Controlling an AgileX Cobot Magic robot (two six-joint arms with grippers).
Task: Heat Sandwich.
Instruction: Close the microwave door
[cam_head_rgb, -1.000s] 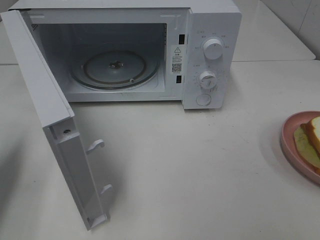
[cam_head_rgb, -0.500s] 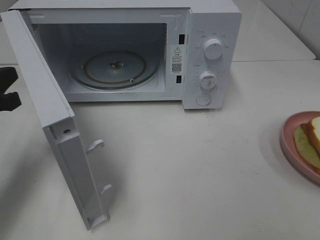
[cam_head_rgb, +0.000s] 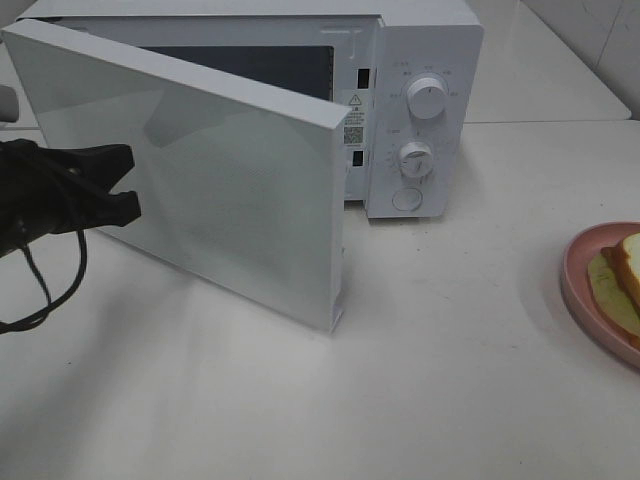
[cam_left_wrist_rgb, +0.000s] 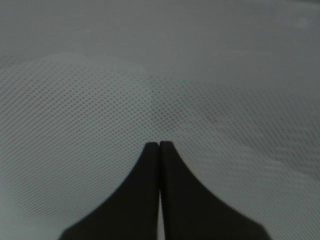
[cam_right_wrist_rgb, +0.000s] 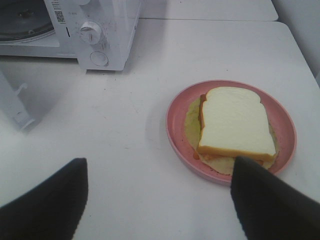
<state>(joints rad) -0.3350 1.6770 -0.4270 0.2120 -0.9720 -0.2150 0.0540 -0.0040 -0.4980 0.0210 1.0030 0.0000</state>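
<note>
The sandwich (cam_right_wrist_rgb: 235, 122), white bread over yellow-green filling, lies on a round pink plate (cam_right_wrist_rgb: 176, 125) on the table; the exterior view shows it at the right edge (cam_head_rgb: 625, 275). My right gripper (cam_right_wrist_rgb: 160, 167) hovers open above the table just short of the plate, with nothing between its fingers. It is out of the exterior view. My left gripper (cam_head_rgb: 132, 182) is shut, and its tips (cam_left_wrist_rgb: 159, 145) press against the outer face of the white microwave door (cam_head_rgb: 220, 170). The door stands half swung across the oven opening.
The white microwave (cam_head_rgb: 425, 40) stands at the back of the white table (cam_head_rgb: 450, 380), with two knobs (cam_head_rgb: 427, 98) and a button on its right panel. A black cable (cam_head_rgb: 50, 290) loops under the left arm. The table's far edge runs behind the microwave.
The microwave door has swung from wide open to about half shut. My left gripper came in from the left edge and now rests on the door's outer face. The plate has not moved.
</note>
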